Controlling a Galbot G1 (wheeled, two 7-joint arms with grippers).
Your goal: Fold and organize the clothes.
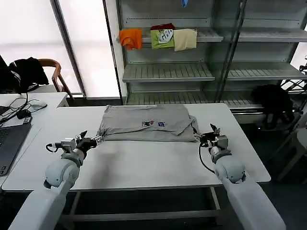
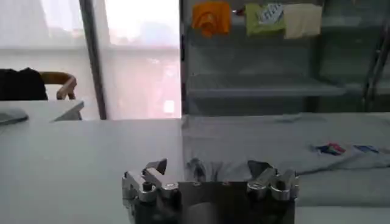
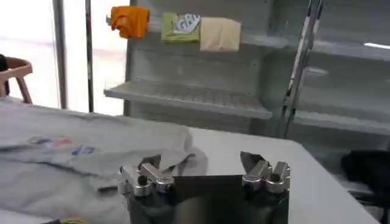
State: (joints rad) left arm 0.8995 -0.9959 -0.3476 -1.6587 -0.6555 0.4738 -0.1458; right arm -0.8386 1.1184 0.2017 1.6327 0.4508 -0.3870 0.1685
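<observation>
White table [image 1: 144, 165] is your workspace, with the grey shirt [image 1: 144, 122] folded flat near its far edge. Your left gripper [image 1: 91, 140] sits spread wide at the shirt's left corner, right gripper [image 1: 207, 135] spread at the right corner, neither pinching cloth.

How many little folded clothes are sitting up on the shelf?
4 on the top shelf: an orange piece, then a green piece with a dark red one behind it, then a cream piece. More may hide behind.
</observation>
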